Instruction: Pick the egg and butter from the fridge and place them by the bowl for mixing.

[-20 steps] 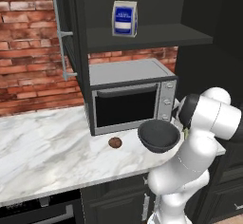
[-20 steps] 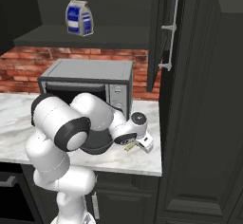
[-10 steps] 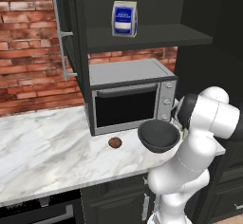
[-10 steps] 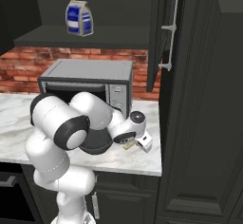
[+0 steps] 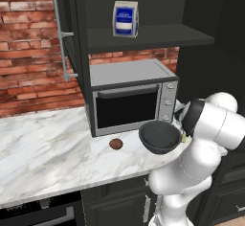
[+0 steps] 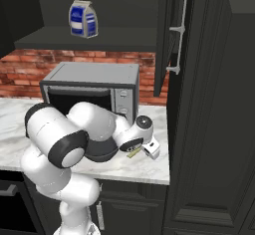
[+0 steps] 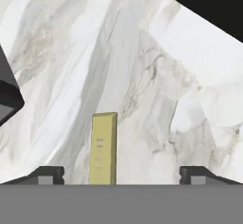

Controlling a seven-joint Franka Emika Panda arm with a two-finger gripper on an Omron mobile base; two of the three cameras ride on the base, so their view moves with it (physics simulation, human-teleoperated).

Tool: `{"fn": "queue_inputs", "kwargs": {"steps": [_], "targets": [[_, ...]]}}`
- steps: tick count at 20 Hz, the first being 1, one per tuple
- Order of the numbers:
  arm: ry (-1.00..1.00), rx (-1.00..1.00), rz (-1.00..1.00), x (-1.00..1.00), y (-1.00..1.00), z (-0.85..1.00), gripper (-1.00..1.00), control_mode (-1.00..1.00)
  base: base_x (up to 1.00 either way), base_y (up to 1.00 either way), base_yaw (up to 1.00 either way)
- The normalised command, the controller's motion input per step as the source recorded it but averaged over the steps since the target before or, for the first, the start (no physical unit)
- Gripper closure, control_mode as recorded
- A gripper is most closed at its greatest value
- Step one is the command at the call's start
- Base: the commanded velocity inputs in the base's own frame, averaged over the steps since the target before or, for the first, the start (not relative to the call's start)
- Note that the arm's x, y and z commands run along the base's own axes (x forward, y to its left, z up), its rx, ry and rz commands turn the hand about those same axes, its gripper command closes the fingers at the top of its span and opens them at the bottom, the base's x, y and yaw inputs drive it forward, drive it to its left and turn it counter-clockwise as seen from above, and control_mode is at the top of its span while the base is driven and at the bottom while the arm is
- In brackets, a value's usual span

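The dark-grey bowl (image 5: pixel 160 136) stands on the marble counter (image 5: pixel 43 148) in front of the countertop oven. Left of it, a short gap away, lies the reddish-brown egg (image 5: pixel 115 144). My gripper (image 7: pixel 121 174) hangs low over the counter on the bowl's right side and is open. The pale-yellow butter (image 7: pixel 103 148) lies flat on the marble between the fingertips (image 7: pixel 47 173), touching neither. From the right base camera the butter (image 6: pixel 133 152) pokes out under the hand (image 6: pixel 144 151), close to the bowl (image 6: pixel 102 152), which my arm mostly hides. The fridge is out of view.
A silver-fronted countertop oven (image 5: pixel 129 103) sits behind the bowl under a dark shelf holding a blue-and-white carton (image 5: pixel 125 19). A tall dark cabinet (image 6: pixel 214 104) walls off the counter's right end, just beyond the hand. The counter's front edge is close below the gripper.
The jaws have gone from shut on the butter to wide open, leaving the stick on the counter. The arm, the bowl and the egg have hardly moved.
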Motion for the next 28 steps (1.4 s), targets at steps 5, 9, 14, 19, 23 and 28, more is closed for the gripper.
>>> {"fn": "queue_inputs", "kwargs": {"steps": [5, 9, 14, 19, 23, 28], "targets": [[0.01, 0.00, -0.02, -0.09, 0.00, 0.50, -1.00, -1.00, 0.00, 0.00, 0.00], [0.01, 0.00, -0.03, -0.37, 0.06, 0.37, -1.00, -1.00, 0.00, 0.00, 0.00], [0.00, 0.00, -0.03, -0.44, 0.08, 0.31, -1.00, -1.00, 0.00, 0.00, 0.00], [-0.04, 0.00, 0.00, -0.34, 0.24, 0.51, -1.00, -1.00, 0.00, 0.00, 0.00], [0.00, 0.00, 0.00, -0.30, 0.29, 0.58, -1.00, -1.00, 0.00, 0.00, 0.00], [0.00, 0.00, 0.00, -0.39, 0.23, 0.57, -1.00, -1.00, 0.00, 0.00, 0.00]]}}
